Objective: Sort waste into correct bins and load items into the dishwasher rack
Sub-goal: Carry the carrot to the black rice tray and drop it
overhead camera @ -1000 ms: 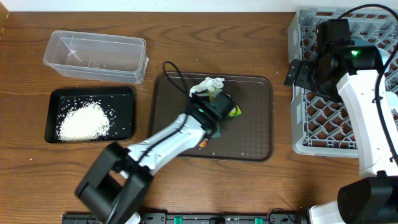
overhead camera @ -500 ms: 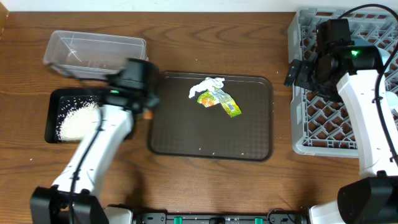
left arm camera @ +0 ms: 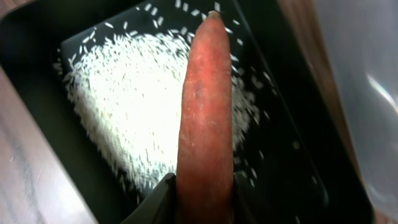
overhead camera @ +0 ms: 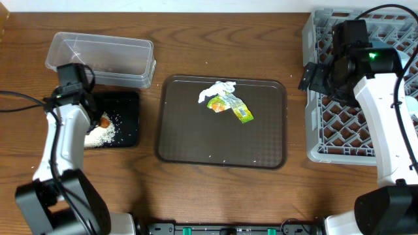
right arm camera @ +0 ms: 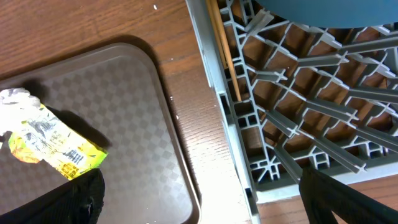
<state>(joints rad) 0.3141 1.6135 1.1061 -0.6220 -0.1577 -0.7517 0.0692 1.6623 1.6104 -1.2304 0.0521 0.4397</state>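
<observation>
Wood-grain bench [overhead camera: 196, 39] under everything. My left jaws are clamped on the carrot [left arm camera: 205, 118], holding it over the black tray [overhead camera: 127, 124] and its rice [left arm camera: 124, 106], with the clear tub [overhead camera: 101, 59] just behind. On the brown serving tray [overhead camera: 222, 140] mid-bench, tissue [overhead camera: 219, 88] and wrapper [overhead camera: 238, 109] lie touching. My right jaws gape wide, holding nothing, over the grey rack [overhead camera: 326, 134]. Chopsticks [right arm camera: 225, 56] lie along its wall. The blue dish [right arm camera: 329, 6] is cut off at the top edge, and my left arm hides part of the black tray.
</observation>
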